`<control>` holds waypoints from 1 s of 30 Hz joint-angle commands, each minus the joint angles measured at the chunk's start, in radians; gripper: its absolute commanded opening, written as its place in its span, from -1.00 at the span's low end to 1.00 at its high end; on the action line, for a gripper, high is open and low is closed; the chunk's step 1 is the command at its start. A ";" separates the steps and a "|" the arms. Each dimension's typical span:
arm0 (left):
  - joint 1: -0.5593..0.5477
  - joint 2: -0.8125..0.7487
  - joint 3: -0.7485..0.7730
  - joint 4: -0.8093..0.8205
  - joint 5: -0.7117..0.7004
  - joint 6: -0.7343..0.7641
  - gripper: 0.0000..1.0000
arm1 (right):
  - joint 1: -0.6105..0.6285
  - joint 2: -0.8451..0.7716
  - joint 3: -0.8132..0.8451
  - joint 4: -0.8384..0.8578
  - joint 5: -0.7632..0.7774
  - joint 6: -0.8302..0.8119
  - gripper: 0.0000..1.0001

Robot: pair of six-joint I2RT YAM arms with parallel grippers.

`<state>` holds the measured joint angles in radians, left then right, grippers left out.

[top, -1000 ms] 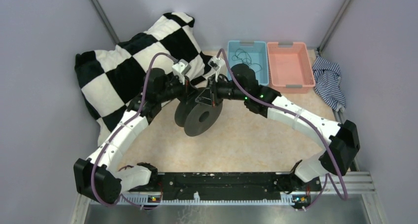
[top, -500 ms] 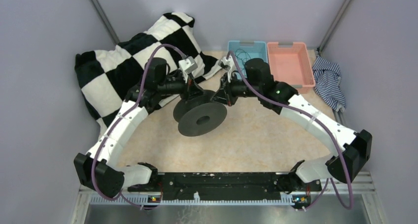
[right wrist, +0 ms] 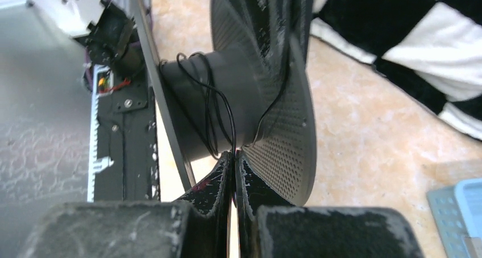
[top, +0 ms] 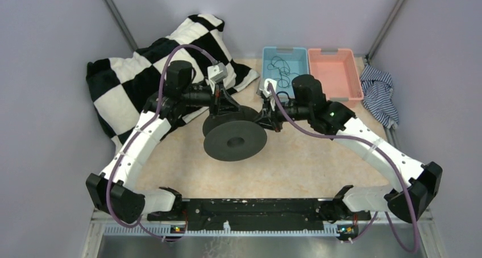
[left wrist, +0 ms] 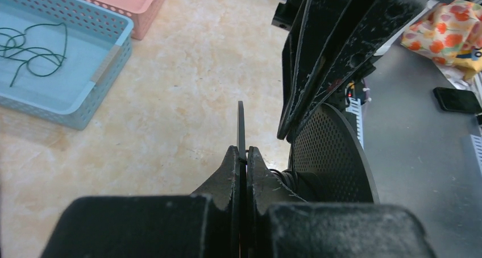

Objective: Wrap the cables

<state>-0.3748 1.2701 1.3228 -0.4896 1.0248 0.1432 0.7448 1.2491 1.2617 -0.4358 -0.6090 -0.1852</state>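
Note:
A dark round spool (top: 235,141) is held tilted above mid-table between both arms. My left gripper (top: 228,107) is shut on the thin edge of one flange, seen in the left wrist view as a plate pinched between the jaws of the left gripper (left wrist: 241,155). The other, perforated flange (left wrist: 332,155) stands to its right. My right gripper (right wrist: 233,154) is shut on a thin black cable (right wrist: 231,127) that loops a few turns around the spool's hub (right wrist: 187,99). More cables (top: 280,66) lie tangled in the blue bin (top: 301,82).
A pink bin (top: 334,71) stands right of the blue one. A black-and-white checkered blanket (top: 142,82) covers the back left. A striped cloth (top: 378,93) lies at the right edge. The black base rail (top: 250,212) runs along the near edge.
The spool has tipped to a flatter tilt and has shifted slightly right. The right arm has swung right and nearer; both grippers stayed shut.

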 commanded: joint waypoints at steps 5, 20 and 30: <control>0.003 0.026 0.028 0.095 0.141 -0.043 -1.00 | -0.108 0.014 -0.141 0.045 -0.435 -0.102 -1.00; 0.002 0.034 -0.181 0.481 0.111 -0.357 -1.00 | -0.144 0.061 -0.373 0.484 -0.579 0.245 -1.00; 0.002 0.225 -0.231 0.462 0.239 -0.304 -1.00 | -0.144 0.110 -0.518 0.573 -0.572 0.280 -1.00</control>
<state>-0.3752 1.3949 1.0962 -0.0986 1.1828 -0.1749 0.6033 1.3300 0.8143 0.0319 -1.1290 0.0673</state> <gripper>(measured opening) 0.025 0.009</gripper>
